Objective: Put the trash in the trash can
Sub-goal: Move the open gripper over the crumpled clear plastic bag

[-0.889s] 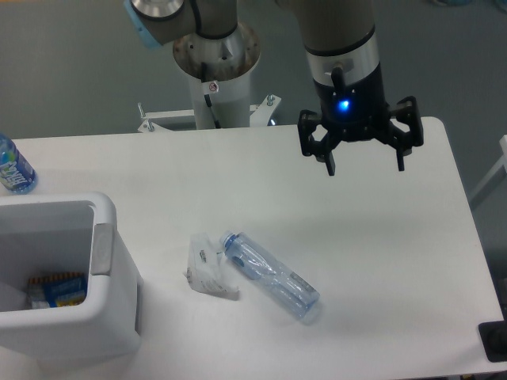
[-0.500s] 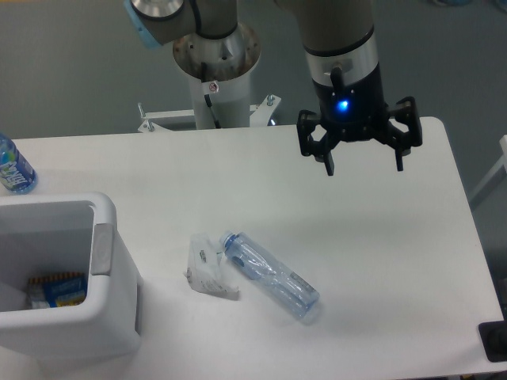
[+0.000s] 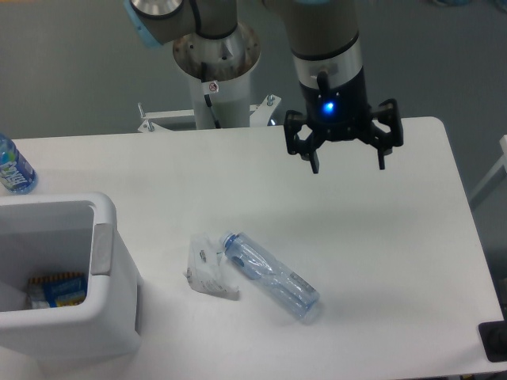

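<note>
Camera view from above the near edge of a white desk (image 3: 380,261): the gripper (image 3: 348,162) hangs over the far right part of the desk, its black fingers (image 3: 314,161) spread wide apart and holding nothing, a blue light glowing on its body. It is well apart from the trash, which lies nearer and to the left, around the middle of the desk. The clear bluish bottle (image 3: 270,275) lies on its side, running diagonally with its cap end toward the far left and its base toward the near right. The crumpled white wrapper (image 3: 207,267) sits just beside the bottle's cap end, on its left, and seems to touch it. The white trash can (image 3: 95,317) stands at the near left corner, its grey side panel facing the wrapper; something with blue and orange print lies inside it. A bottle with a bright blue label (image 3: 13,167) stands at the far left edge. The arm's pale base column (image 3: 217,71) rises behind the far edge of the desk.
</note>
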Robot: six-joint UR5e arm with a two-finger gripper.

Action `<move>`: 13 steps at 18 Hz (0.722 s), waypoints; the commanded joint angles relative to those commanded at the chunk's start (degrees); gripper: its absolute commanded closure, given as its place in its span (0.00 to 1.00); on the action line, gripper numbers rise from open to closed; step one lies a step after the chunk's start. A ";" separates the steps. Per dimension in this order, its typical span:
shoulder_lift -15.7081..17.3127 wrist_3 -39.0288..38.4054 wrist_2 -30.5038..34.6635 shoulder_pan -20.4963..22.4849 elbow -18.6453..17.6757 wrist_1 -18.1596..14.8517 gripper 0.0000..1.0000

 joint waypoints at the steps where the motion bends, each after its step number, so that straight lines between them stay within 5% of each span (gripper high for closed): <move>1: 0.26 -2.37 0.00 -0.09 -0.27 0.00 0.00; 9: -0.08 -13.28 -1.40 -8.95 -8.52 0.00 0.00; 13: -0.88 -16.89 -7.63 -9.40 -11.69 0.09 0.00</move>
